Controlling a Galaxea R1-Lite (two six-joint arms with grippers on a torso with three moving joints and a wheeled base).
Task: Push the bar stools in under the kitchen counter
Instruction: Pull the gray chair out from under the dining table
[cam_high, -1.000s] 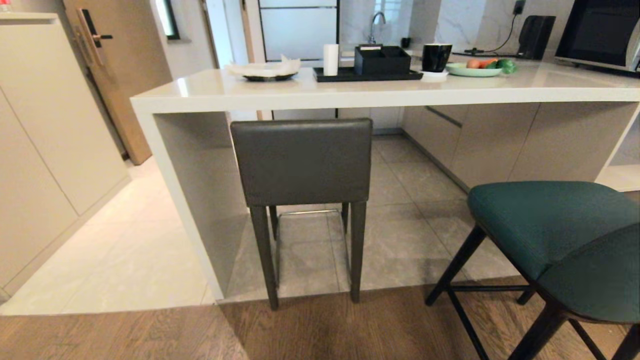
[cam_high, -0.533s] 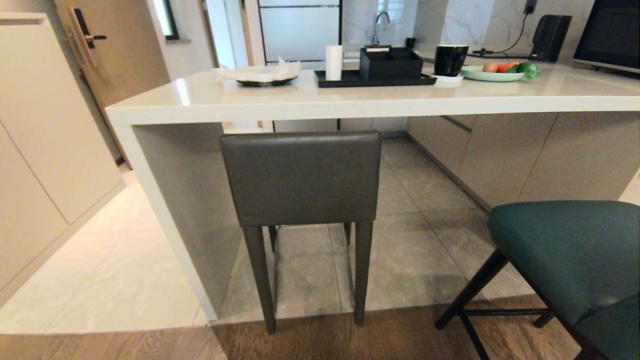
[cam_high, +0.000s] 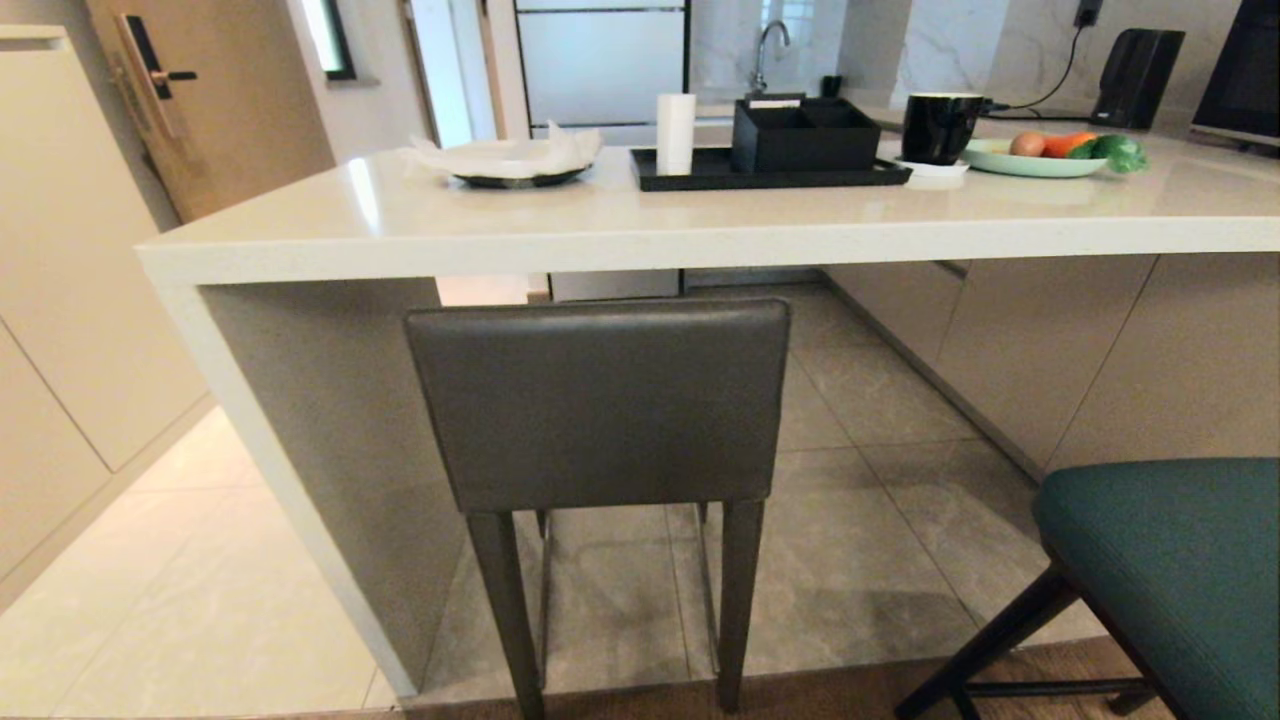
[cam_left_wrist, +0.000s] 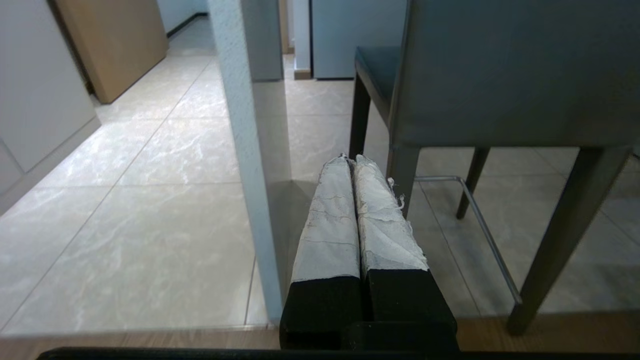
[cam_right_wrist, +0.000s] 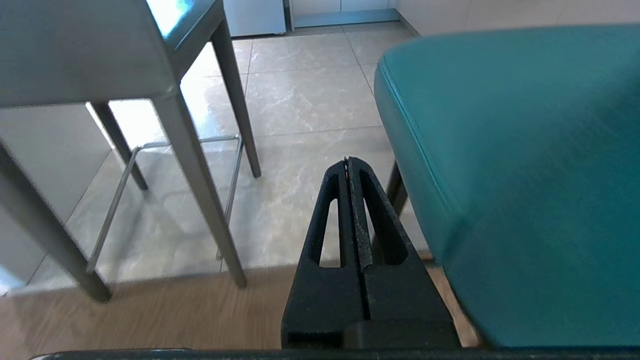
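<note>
The dark grey stool (cam_high: 598, 405) stands straight ahead, its square back just below the front edge of the white kitchen counter (cam_high: 640, 235), its seat tucked under the slab. The teal stool (cam_high: 1180, 570) stands at the lower right, clear of the counter on the near side. Neither gripper shows in the head view. My left gripper (cam_left_wrist: 350, 161) is shut and empty, low between the counter's white end leg (cam_left_wrist: 247, 150) and the grey stool's leg (cam_left_wrist: 402, 175). My right gripper (cam_right_wrist: 346, 161) is shut and empty, just beside the teal stool's seat (cam_right_wrist: 515, 150).
On the counter stand a black tray (cam_high: 770, 170) with a black box and a white cup, a plate with paper (cam_high: 515, 165), a black mug (cam_high: 940, 127) and a green plate of vegetables (cam_high: 1050, 155). Cabinets (cam_high: 70, 300) line the left wall. Tile floor meets wood at the near edge.
The whole head view has shifted: counter and grey stool loom larger and lower, and the teal stool has slid toward the lower right. The camera has come closer; the stools themselves stand as before.
</note>
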